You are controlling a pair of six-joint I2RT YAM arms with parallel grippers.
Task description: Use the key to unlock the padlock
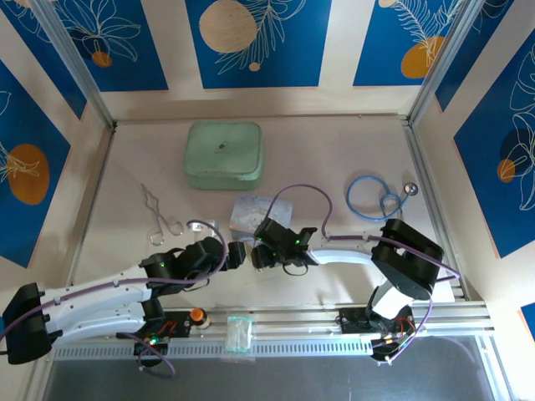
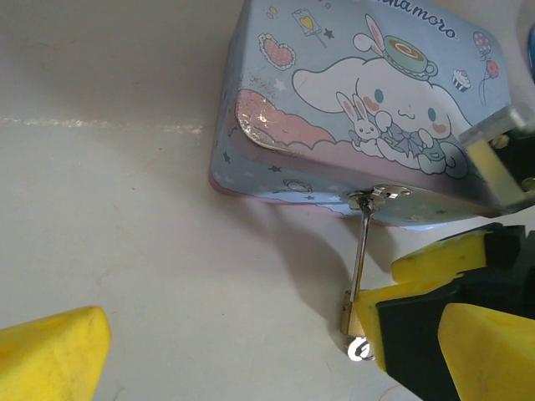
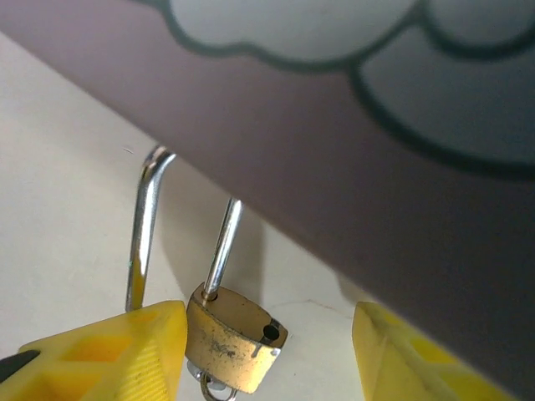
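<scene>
Risk: right gripper (image 3: 272,355) straddles padlock (image 3: 234,338), jaws apart, one pad (image 3: 125,355) touching; we judge an uneven squeeze could twist it sideways; left gripper (image 1: 237,254) wide open, empty.

Found tin (image 1: 249,210) mid-table (image 1: 334,150), case (image 1: 223,154) just behind it toward far wall. Saw forceps (image 1: 160,213) left of tin, stethoscope (image 1: 376,198) well off to its right. Spotted padlock (image 3: 234,334) hanging from latch on tin's near side, between right gripper (image 3: 267,338) fingers, tight by one, gap to the other. Logged left gripper (image 1: 236,253) just left of that. Noted knob (image 1: 197,316) and packet (image 1: 239,332) on near rail (image 1: 318,322), knob left of packet.
</scene>
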